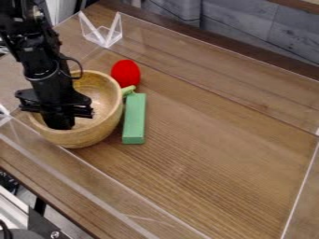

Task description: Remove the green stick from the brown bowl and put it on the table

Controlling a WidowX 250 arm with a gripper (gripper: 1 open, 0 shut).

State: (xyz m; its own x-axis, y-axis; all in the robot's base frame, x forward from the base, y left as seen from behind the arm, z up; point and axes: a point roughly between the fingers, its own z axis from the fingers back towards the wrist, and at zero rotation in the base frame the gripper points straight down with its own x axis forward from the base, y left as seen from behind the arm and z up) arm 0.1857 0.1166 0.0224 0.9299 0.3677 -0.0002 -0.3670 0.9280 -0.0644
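The green stick (133, 119) lies flat on the table (218, 140), just right of the brown bowl (103, 124) and almost touching its rim. My gripper (60, 118) points straight down into the left half of the bowl. Its dark fingers are shut and low inside, with nothing visible between them. The arm hides part of the bowl's left rim and inside.
A red ball (125, 72) rests against the bowl's far right rim, just behind the stick. A clear acrylic stand (103, 33) sits at the back. Low clear walls (149, 210) edge the table along the front and right.
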